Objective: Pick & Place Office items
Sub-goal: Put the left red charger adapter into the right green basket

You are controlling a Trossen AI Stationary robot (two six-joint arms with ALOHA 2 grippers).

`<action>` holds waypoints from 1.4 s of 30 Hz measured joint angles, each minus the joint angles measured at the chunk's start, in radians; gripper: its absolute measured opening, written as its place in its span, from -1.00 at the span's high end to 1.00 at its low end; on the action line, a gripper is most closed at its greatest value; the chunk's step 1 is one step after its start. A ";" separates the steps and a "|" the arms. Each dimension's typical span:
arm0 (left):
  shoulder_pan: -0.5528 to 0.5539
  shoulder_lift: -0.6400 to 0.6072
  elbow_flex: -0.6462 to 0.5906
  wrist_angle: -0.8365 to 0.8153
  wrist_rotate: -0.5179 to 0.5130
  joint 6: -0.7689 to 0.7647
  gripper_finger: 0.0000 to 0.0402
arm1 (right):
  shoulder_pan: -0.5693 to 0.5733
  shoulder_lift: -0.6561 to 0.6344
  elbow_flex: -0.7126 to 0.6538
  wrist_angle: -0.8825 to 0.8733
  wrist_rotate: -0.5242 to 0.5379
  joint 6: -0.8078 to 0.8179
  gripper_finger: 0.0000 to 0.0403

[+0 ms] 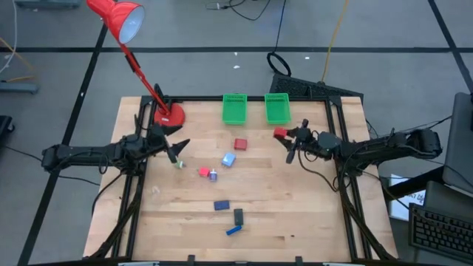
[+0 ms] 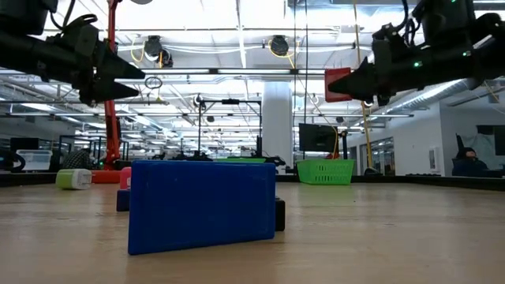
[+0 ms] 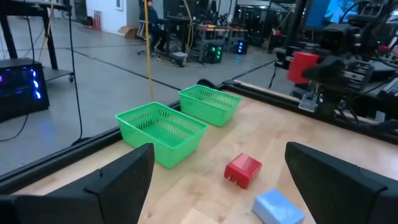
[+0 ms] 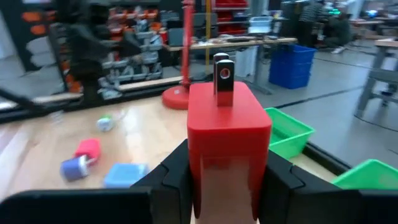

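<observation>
High view: right gripper (image 1: 285, 135) pinches red block (image 1: 280, 133) above the table, just short of the right green basket (image 1: 277, 108). Left gripper (image 1: 177, 151) hangs near the lamp base (image 1: 168, 115).

Right wrist view: fingers (image 4: 176, 180) clamp the block's sides, metal prongs (image 4: 223, 76) pointing up.

Left wrist view: fingers (image 3: 121, 180) spread, holding nothing; second red block (image 3: 242, 170) lies on the table.

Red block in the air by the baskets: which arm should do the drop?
Right. The right gripper already clamps the red block, close to the right green basket. The left gripper is open and empty, by the lamp base.
</observation>
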 joint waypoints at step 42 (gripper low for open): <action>0.000 0.001 0.000 -0.002 0.001 0.021 -0.81 | -0.550 0.643 0.229 0.083 -0.079 0.079 0.35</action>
